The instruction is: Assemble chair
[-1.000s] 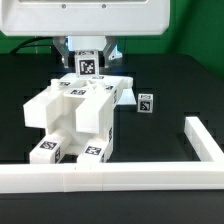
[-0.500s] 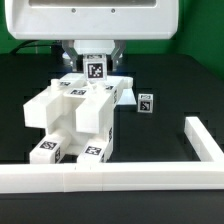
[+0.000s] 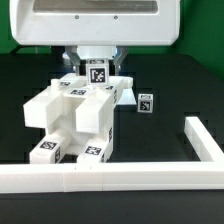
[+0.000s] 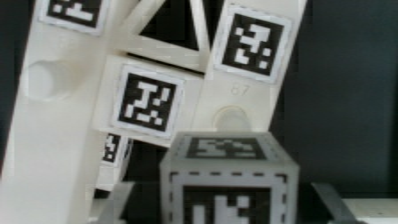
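Note:
The partly joined chair (image 3: 78, 118) stands mid-table, glossy white blocks with small tags on its ends. My gripper (image 3: 97, 58) is just behind its far end, shut on a small white tagged block (image 3: 98, 73) held right above the chair's rear part. In the wrist view the held block (image 4: 228, 170) sits between my fingers (image 4: 114, 206), and the chair's X-braced panel (image 4: 160, 90) with several tags rises close behind it. Another small tagged white piece (image 3: 146, 102) lies on the table to the exterior view's right of the chair.
The long white L-shaped rail (image 3: 120, 178) runs along the front and turns back at the exterior view's right (image 3: 204, 140). A large white box-like body (image 3: 95, 22) hangs over the back of the black table.
My gripper with the small block has shifted a little to the exterior view's right and lower, closer to the chair's rear part. The chair and the loose piece have not moved.

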Available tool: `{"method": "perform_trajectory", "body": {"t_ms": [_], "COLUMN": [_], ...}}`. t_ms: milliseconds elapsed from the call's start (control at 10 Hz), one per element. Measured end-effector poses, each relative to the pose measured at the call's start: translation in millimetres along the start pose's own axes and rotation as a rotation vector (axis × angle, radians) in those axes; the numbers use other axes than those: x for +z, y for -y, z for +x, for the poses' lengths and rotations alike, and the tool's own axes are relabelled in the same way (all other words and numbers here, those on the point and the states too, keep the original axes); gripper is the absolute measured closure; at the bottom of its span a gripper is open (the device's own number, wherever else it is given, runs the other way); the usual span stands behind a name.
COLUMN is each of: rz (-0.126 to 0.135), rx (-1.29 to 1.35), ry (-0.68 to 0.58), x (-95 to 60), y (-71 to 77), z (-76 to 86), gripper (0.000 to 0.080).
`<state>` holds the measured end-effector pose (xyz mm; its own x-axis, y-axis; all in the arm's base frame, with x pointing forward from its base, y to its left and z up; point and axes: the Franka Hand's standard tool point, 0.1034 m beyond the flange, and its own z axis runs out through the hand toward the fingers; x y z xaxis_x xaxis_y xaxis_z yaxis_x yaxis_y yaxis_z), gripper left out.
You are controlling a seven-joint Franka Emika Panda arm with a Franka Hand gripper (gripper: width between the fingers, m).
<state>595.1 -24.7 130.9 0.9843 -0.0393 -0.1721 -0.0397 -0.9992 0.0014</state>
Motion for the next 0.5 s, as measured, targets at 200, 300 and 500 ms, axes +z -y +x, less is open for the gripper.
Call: {"method": "perform_trajectory", "body": {"t_ms": [200, 300, 500], "rz": [0.0, 0.0, -0.001], "rx": [0.006, 0.01, 0.009], "ry": [-0.003, -0.017, -0.022], "x": [-0.6, -0.3, 6.4], "y": [1.1, 4.8, 6.9], "z": [0.2, -0.4, -6.7], "gripper": [0.0511, 0.0511, 0.0511]}}
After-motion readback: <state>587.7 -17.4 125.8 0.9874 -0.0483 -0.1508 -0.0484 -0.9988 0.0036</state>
